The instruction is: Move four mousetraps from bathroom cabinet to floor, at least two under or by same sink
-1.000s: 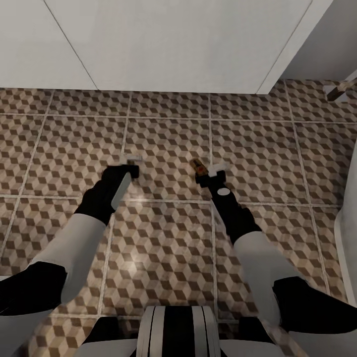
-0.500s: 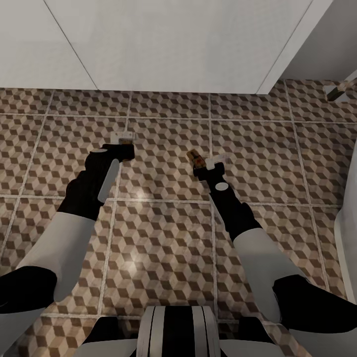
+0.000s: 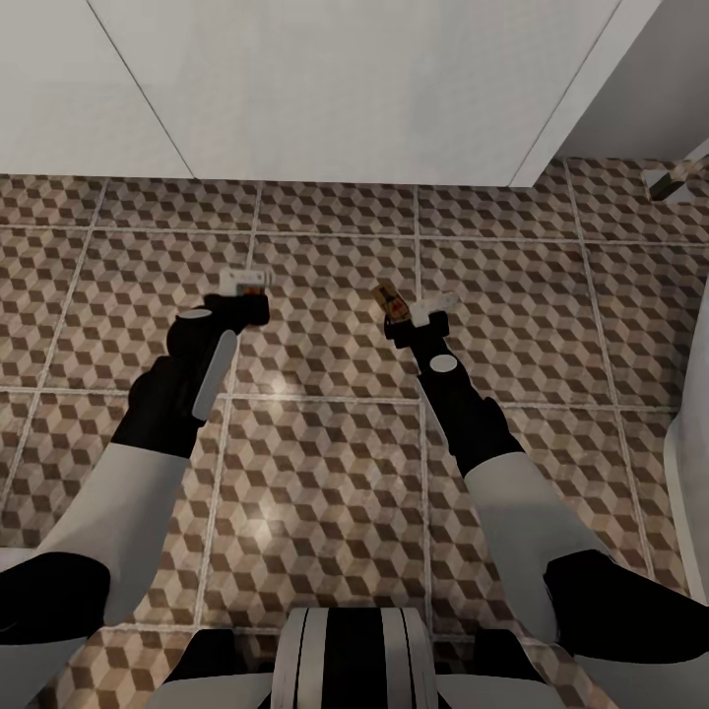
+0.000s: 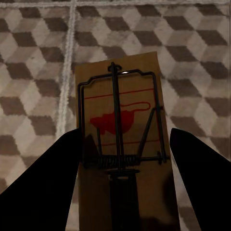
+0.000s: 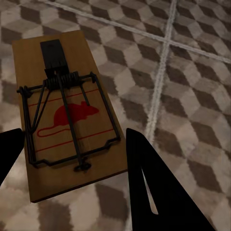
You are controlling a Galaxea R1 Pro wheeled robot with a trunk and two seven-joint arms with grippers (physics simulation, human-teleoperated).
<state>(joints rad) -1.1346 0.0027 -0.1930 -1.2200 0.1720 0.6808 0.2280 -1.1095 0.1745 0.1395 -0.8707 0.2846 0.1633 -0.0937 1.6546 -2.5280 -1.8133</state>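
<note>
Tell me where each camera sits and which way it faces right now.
Head: on the robot's head, looking down at bathroom floor below the white vanity; both arms show.
Left wrist: by the left gripper, on its mousetrap.
Right wrist: by the right gripper, on its mousetrap.
All three share the floor.

Both end effectors, left (image 3: 245, 280) and right (image 3: 414, 311), advanced toward the vanity (image 3: 325, 89).
</note>
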